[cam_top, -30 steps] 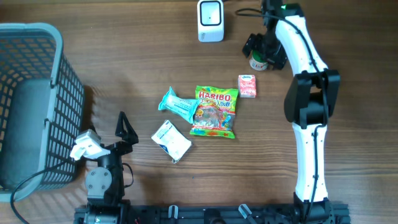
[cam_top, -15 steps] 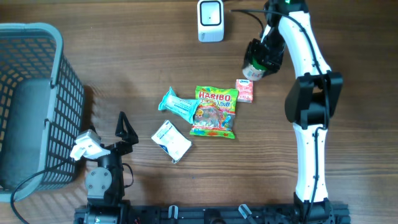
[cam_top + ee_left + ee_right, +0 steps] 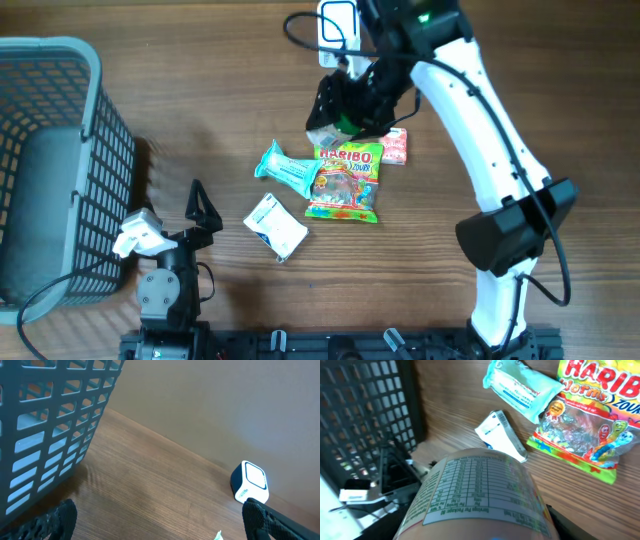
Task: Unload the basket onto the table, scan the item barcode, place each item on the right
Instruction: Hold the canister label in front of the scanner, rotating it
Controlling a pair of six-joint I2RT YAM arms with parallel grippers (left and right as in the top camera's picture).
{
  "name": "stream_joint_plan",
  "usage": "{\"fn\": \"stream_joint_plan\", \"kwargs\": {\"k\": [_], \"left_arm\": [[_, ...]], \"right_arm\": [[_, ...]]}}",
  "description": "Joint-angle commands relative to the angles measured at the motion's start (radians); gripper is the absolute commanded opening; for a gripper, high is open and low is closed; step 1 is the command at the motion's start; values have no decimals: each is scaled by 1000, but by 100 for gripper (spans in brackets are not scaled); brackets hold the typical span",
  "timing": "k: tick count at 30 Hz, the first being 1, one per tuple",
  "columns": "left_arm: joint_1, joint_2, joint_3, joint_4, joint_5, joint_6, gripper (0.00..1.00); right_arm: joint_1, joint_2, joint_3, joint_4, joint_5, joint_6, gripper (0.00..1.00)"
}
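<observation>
tub (image 3: 475, 495) one, scanner (image 3: 338, 22) one, packets (image 3: 345, 182) four

Shop checkout – scanner (image 3: 336, 22) (basket (image 3: 60, 44))

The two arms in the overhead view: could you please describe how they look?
The right arm has white shells, black joints, a green light and a black cable near its black pincer. The left arm is dark, with a white block and a pointed black pincer.

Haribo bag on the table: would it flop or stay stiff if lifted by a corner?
Probably flops: the Haribo bag is thin crinkled film with loose sweets visible inside. Likely slippery too, as the film looks glossy.
</observation>
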Motion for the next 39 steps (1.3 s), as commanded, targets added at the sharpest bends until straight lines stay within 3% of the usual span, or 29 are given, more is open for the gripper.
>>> {"fn": "stream_joint_plan", "kwargs": {"k": [1, 5, 11, 15, 24, 34, 39], "left_arm": [[5, -6, -7, 3, 5, -5, 100], [5, -6, -7, 3, 5, -6, 100], [5, -6, -7, 3, 5, -6, 100], [5, -6, -7, 3, 5, -5, 100], [5, -6, -7, 3, 5, -6, 100], [5, -6, -7, 3, 5, -5, 100], [5, -6, -7, 3, 5, -5, 100]], "right_arm": [[21, -39, 4, 3, 162, 18, 68], [21, -41, 5, 108, 469, 17, 65], [21, 27, 3, 659, 846, -100, 64], [21, 189, 3, 983, 934, -203, 66], [19, 451, 3, 1473, 1150, -297, 68], [12, 528, 3, 1548, 1205, -300, 69], [13, 502, 3, 1508, 1205, -299, 75]]}}
